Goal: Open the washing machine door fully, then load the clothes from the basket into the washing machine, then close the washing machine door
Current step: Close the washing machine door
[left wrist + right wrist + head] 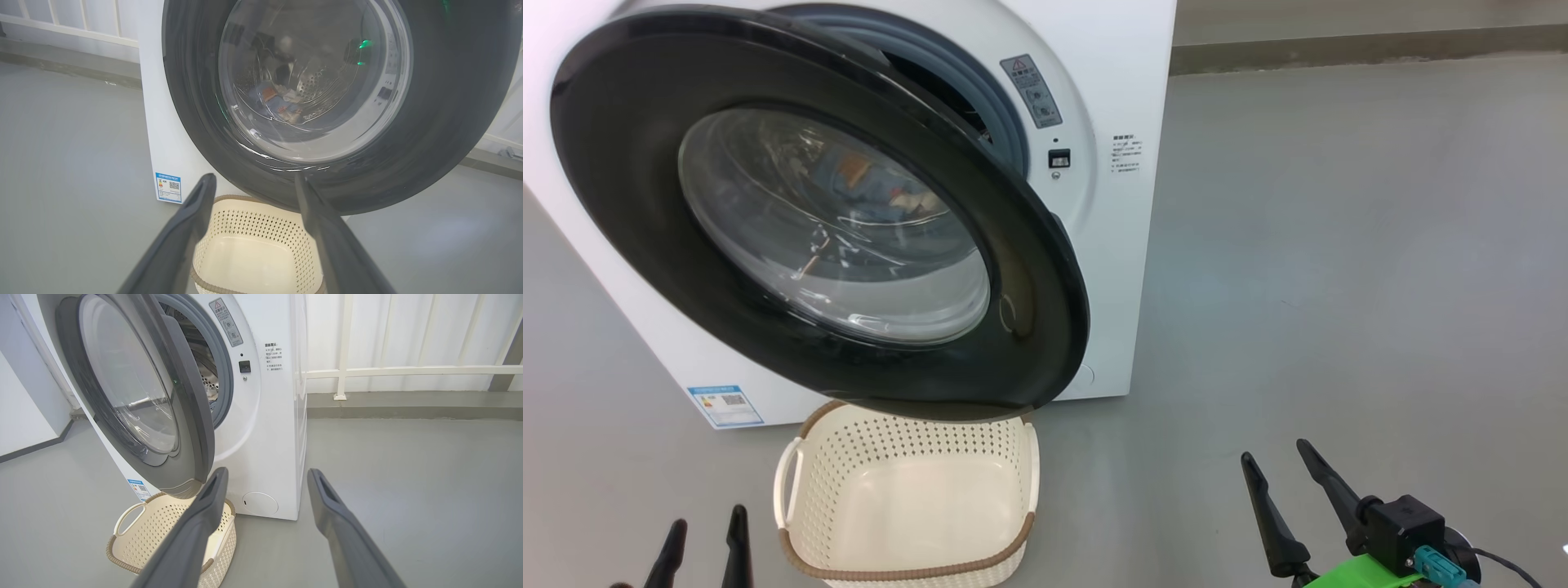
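Observation:
The washing machine (1111,82) stands white at the upper left. Its door (1029,269), with a black rim and clear glass, hangs ajar, leaving a gap on the right side where the grey gasket shows. Through the glass the clothes (866,184), blue with orange patches, lie inside the drum, and the left wrist view shows them (280,104) too. The basket (915,445) sits on the floor under the door with nothing in it. My left gripper (708,518) is open at the lower left, just left of the basket. My right gripper (1274,451) is open at the lower right, over bare floor.
Grey floor (1339,245) spreads to the right of the machine. A white railing (408,370) and a low kerb run along the back wall. The door (192,416) overhangs the basket (163,522). A round cap (260,503) sits low on the machine's front.

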